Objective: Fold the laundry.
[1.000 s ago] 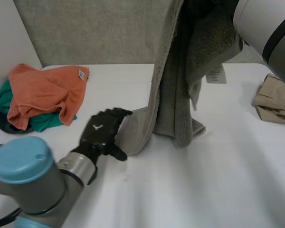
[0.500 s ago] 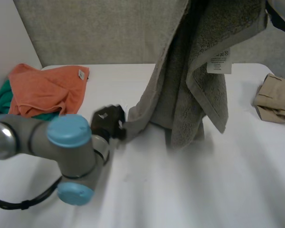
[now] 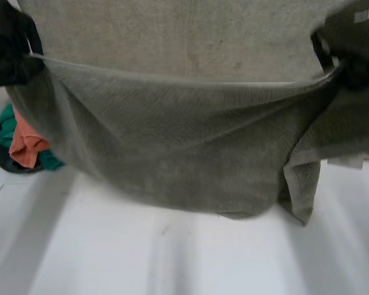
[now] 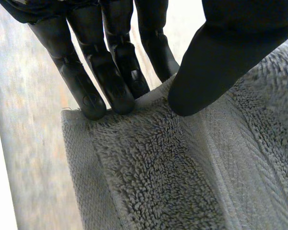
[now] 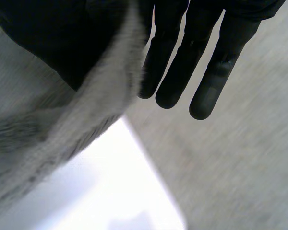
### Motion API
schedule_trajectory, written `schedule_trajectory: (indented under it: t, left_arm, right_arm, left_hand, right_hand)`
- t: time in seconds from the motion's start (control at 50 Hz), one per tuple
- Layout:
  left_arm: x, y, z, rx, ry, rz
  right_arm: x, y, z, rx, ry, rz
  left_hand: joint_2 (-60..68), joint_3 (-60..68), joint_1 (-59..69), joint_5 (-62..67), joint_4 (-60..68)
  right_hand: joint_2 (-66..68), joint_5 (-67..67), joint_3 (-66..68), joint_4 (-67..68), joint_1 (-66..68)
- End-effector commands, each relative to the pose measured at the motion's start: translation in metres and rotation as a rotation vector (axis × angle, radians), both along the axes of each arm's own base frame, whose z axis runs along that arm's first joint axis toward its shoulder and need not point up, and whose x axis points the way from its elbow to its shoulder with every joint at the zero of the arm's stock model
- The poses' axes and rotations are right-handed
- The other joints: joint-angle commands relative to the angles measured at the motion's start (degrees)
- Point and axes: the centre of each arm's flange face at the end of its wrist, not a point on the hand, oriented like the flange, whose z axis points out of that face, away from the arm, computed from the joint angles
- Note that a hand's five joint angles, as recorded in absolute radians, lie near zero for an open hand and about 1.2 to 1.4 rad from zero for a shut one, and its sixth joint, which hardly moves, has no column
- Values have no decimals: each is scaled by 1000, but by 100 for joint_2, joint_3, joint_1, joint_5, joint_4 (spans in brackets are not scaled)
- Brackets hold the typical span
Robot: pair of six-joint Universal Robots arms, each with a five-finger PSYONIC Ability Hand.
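Since the grey towel (image 3: 172, 153) hangs spread between both hands above the white table (image 3: 172, 264), its long axis runs side to side. Top edge sags mid-span, lower hem is near the tabletop, contact unclear. Left hand (image 3: 9, 49) has one top corner, pile clamped between fingers (image 4: 105, 86) and thumb. Right hand (image 3: 350, 58) has the opposite end, fingers (image 5: 182, 81) straight, edge pinched against the thumb. Neither hand is nearer. Likely next: carry it back toward the far wall, span taut. Orange cloth (image 3: 26, 144) on green cloth (image 3: 49, 161) sits off left.
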Motion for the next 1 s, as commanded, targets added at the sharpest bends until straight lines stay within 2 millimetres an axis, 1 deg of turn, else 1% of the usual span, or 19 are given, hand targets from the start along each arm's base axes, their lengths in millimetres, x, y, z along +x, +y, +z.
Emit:
schedule_trajectory:
  t: [0.02, 0.1, 0.16, 0.22, 0.24, 0.26, 0.32, 0.34, 0.38, 0.44, 0.5, 0.54, 0.6, 0.68, 0.76, 0.82, 0.84, 0.9, 1.0]
  left_arm:
    - [0, -45, -63, 203, -132, 37]
    - [-12, -83, -85, 192, -280, 42]
    - [-32, -106, -83, 137, -334, 39]
    - [-60, -135, -62, 16, -337, 69]
    - [-64, -141, -52, -25, -329, 80]
    - [-67, -154, -29, -106, -299, 113]
    - [-67, -166, 10, -239, -252, 149]
    - [-67, -169, 37, -344, -216, 167]
    - [-65, -173, 60, -452, -178, 198]
    - [-63, -174, 86, -594, -118, 241]
    - [-57, -177, 90, -614, -99, 277]
    - [-55, -179, 85, -592, -104, 282]
    - [-59, -181, 55, -480, -141, 257]
    - [-64, -180, 12, -342, -189, 221]
    - [-63, -173, -20, -240, -225, 203]
    - [-62, -165, -59, -122, -261, 186]
    - [-61, -158, -82, -52, -286, 174]
    - [-58, -142, -119, 64, -327, 155]
    - [-50, -108, -152, 206, -403, 133]
  right_arm:
    - [-14, -54, -83, 231, 175, -28]
    - [-8, -89, -98, 189, 161, -36]
    - [-2, -127, -94, 50, 101, -66]
    - [2, -152, -76, -102, 33, -104]
    - [4, -166, -58, -216, -22, -133]
    - [6, -172, -48, -275, -56, -148]
    - [12, -184, -6, -511, -187, -182]
    - [13, -186, 3, -566, -214, -186]
    - [13, -188, 19, -663, -259, -202]
    - [14, -189, 39, -802, -307, -197]
    - [15, -186, 46, -838, -319, -194]
    - [16, -187, 37, -796, -305, -194]
    - [17, -187, 18, -707, -276, -194]
    - [23, -182, -31, -478, -210, -175]
    - [26, -176, -53, -394, -180, -147]
    - [30, -166, -77, -309, -148, -121]
    - [30, -162, -87, -273, -133, -111]
    - [28, -150, -120, -150, -90, -89]
    - [21, -133, -169, 16, -8, -86]
  left_hand:
    - [1151, 1188, 1317, 1433, 1126]
    - [1151, 1188, 1317, 1433, 1126]
    - [1151, 1188, 1317, 1433, 1126]
    - [1151, 1188, 1317, 1433, 1126]
    - [1151, 1188, 1317, 1433, 1126]
    - [1151, 1188, 1317, 1433, 1126]
    - [1151, 1188, 1317, 1433, 1126]
    - [1151, 1188, 1317, 1433, 1126]
    - [1151, 1188, 1317, 1433, 1126]
    - [1151, 1188, 1317, 1433, 1126]
    - [1151, 1188, 1317, 1433, 1126]
    - [1151, 1188, 1317, 1433, 1126]
    - [1151, 1188, 1317, 1433, 1126]
    - [1151, 1188, 1317, 1433, 1126]
    - [1151, 1188, 1317, 1433, 1126]
    - [1151, 1188, 1317, 1433, 1126]
    - [1151, 1188, 1317, 1433, 1126]
    - [1151, 1188, 1317, 1433, 1126]
    - [1151, 1188, 1317, 1433, 1126]
  right_hand:
    - [1273, 1242, 1213, 1139, 1526]
    - [1273, 1242, 1213, 1139, 1526]
    - [1273, 1242, 1213, 1139, 1526]
    - [1273, 1242, 1213, 1139, 1526]
    - [1273, 1242, 1213, 1139, 1526]
    - [1273, 1242, 1213, 1139, 1526]
    - [1273, 1242, 1213, 1139, 1526]
    - [1273, 1242, 1213, 1139, 1526]
    - [1273, 1242, 1213, 1139, 1526]
    - [1273, 1242, 1213, 1139, 1526]
    - [1273, 1242, 1213, 1139, 1526]
    - [1273, 1242, 1213, 1139, 1526]
    - [1273, 1242, 1213, 1139, 1526]
    - [1273, 1242, 1213, 1139, 1526]
    - [1273, 1242, 1213, 1139, 1526]
    - [1273, 1242, 1213, 1139, 1526]
    - [1273, 1242, 1213, 1139, 1526]
    - [1273, 1242, 1213, 1139, 1526]
    - [1273, 1242, 1213, 1139, 1526]
